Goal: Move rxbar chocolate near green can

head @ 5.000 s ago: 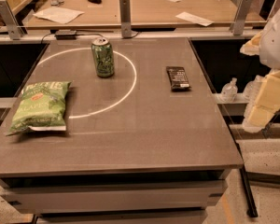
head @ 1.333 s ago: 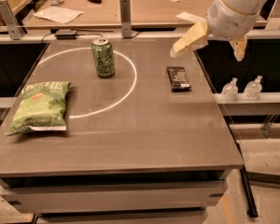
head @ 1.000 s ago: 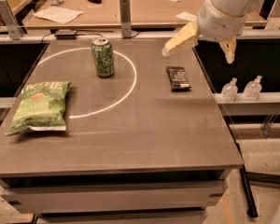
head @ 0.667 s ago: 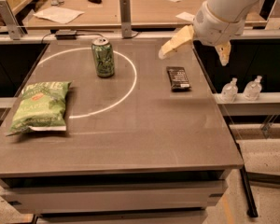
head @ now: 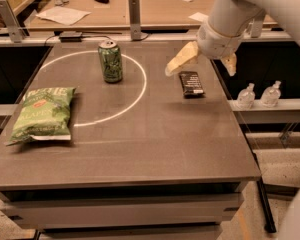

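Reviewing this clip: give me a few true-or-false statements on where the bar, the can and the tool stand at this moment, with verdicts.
1. The rxbar chocolate lies flat on the table, outside the white circle. True.
2. The green can lies on its side. False: it stands upright inside the circle.
3. The tool hangs just above the bar, fingers spread open, holding nothing. True.
4. The chip bag sits between the can and the bar. False: it lies near the table's edge, on the far side of the can from the bar.
5. The bar touches the can. False: bare table separates them.
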